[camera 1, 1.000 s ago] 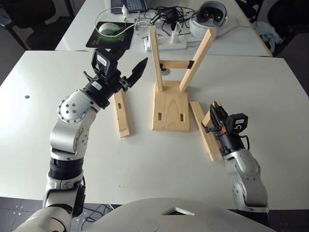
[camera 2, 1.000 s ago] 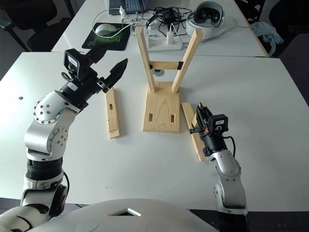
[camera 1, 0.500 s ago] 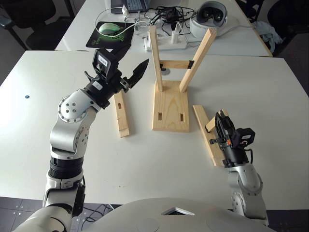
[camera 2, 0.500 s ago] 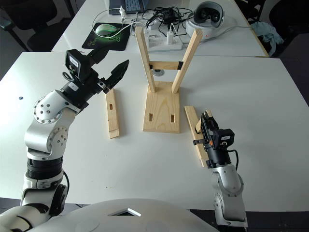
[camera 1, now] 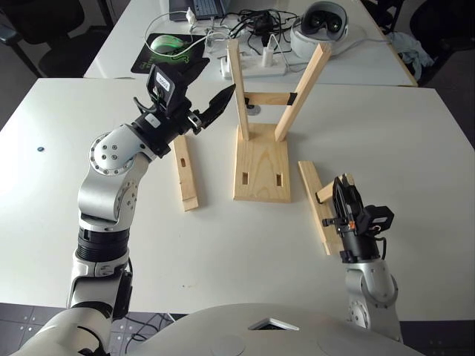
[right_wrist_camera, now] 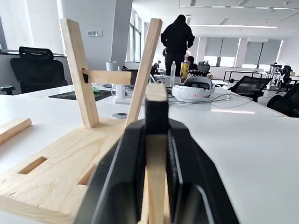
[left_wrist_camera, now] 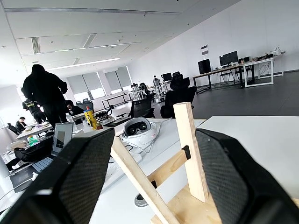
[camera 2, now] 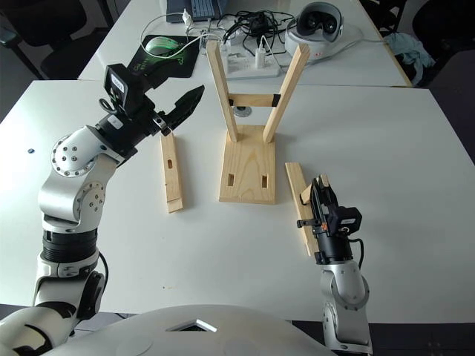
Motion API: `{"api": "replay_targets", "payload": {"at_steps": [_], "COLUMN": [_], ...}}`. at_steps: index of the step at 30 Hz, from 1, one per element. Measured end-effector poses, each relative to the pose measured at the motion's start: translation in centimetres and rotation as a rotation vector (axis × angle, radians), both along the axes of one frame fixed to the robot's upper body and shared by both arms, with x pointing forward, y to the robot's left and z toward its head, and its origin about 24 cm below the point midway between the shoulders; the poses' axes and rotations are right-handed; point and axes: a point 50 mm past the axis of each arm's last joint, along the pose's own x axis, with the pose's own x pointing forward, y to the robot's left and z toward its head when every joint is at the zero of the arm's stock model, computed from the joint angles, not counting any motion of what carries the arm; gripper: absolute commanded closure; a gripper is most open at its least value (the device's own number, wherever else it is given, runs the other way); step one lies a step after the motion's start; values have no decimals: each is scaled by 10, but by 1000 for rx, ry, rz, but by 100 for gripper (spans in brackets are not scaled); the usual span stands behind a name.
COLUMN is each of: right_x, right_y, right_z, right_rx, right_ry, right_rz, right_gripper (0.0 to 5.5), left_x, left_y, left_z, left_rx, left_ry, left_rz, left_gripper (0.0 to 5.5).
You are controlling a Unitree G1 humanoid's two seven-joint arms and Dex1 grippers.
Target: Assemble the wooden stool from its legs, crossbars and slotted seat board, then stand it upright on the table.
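The slotted seat board (camera 1: 261, 170) lies flat mid-table. Two legs (camera 1: 238, 89) stand tilted in its far slots, joined by a crossbar (camera 1: 269, 99). A loose leg (camera 1: 185, 174) lies on the table left of the board. Another leg (camera 1: 313, 204), with a short crossbar stub on it, lies right of the board. My right gripper (camera 1: 341, 199) is low over that piece and shut on the stub (right_wrist_camera: 156, 140). My left gripper (camera 1: 204, 85) hangs open in the air just left of the standing legs, with nothing held; its fingers (left_wrist_camera: 84, 186) frame those legs.
A second table behind carries a mouse pad with a mouse (camera 1: 169, 46), a power strip with cables (camera 1: 256, 67) and a headset (camera 1: 323, 21). A small dark dot (camera 1: 41, 147) lies at the table's left. Bare table runs along the front edge.
My right gripper has drawn back toward the front edge, pulling the right leg piece slightly with it. My left gripper has stayed nearly still.
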Motion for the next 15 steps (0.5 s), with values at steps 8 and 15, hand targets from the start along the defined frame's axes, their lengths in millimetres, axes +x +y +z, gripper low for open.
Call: {"api": "replay_targets", "payload": {"at_steps": [8,15], "right_x": [10,11], "right_y": [2,3], "right_z": [3,3], "right_rx": [-1,-3], "right_ry": [27,28], "right_rz": [17,20], "right_gripper": [509,509], "left_x": [0,0], "left_y": [0,0], "left_z": [0,1], "left_rx": [-2,-4], "left_ry": [-3,-6], "left_rz": [3,6], "left_gripper": [230,230]}}
